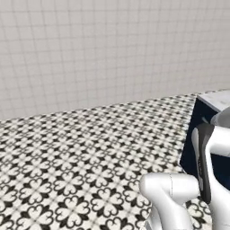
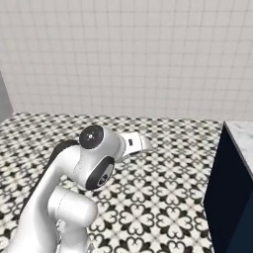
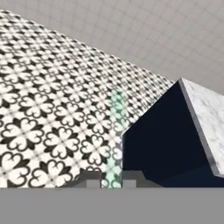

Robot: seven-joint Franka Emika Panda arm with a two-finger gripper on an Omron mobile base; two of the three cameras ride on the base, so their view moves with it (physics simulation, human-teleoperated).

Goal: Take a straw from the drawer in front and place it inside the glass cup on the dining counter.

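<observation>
We see a pale green translucent straw (image 3: 115, 131) standing up between the two finger tips at the bottom centre of the hand view, so our gripper (image 3: 112, 178) is closed on the straw. Its tip reaches about halfway up that frame, over the patterned floor (image 3: 48, 109). Just right of the straw rises the navy end of the counter (image 3: 162, 140), with its marbled top (image 3: 209, 118) running along the right edge. In the right base view the same counter (image 2: 232, 192) fills the lower right corner, and our arm (image 2: 94, 163) bends up from the lower left, well apart from it. In the left base view the counter (image 1: 197, 134) sits at the right edge, partly behind the arm (image 1: 211, 152). A white tiled wall (image 1: 99, 49) fills the upper half of both base views.
</observation>
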